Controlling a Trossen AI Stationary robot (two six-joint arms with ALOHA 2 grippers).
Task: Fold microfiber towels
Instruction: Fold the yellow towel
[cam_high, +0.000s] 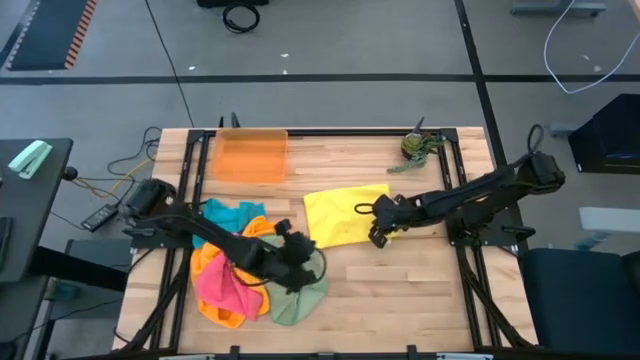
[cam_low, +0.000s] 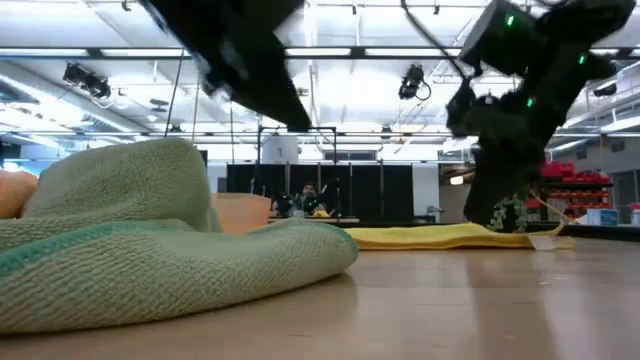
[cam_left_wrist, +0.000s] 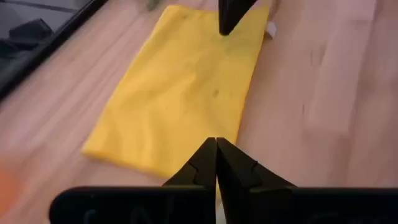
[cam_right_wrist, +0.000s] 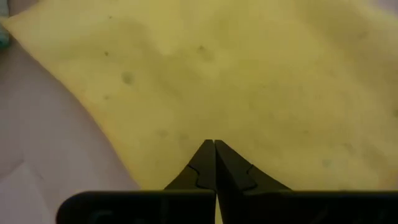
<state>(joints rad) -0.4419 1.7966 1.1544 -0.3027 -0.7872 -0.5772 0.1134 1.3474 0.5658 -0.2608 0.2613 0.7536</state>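
Note:
A yellow microfiber towel (cam_high: 345, 215) lies flat and folded on the table's middle, its white tag (cam_left_wrist: 270, 29) at one corner. My right gripper (cam_high: 377, 238) is shut and points down at the towel's near right part (cam_right_wrist: 249, 93). A loose pile of teal (cam_high: 225, 212), orange (cam_high: 205, 262), pink (cam_high: 220, 285) and green (cam_high: 295, 295) towels lies at the near left. My left gripper (cam_high: 303, 257) is shut and empty. It hangs raised above the pile's right side and faces the yellow towel (cam_left_wrist: 180, 93). My right gripper's shut fingertips (cam_low: 497, 222) come down from above, slanting, to the yellow towel's top near its right edge (cam_left_wrist: 239, 37). Whether they touch the cloth, I cannot tell. The towel lies flat on the table under them.
A translucent orange tray (cam_high: 250, 155) stands at the far left of the table. A small green object (cam_high: 415, 147) sits at the far right. Bare wood (cam_high: 420, 290) lies along the near right. In the low view the green towel (cam_low: 150, 250) fills the near left.

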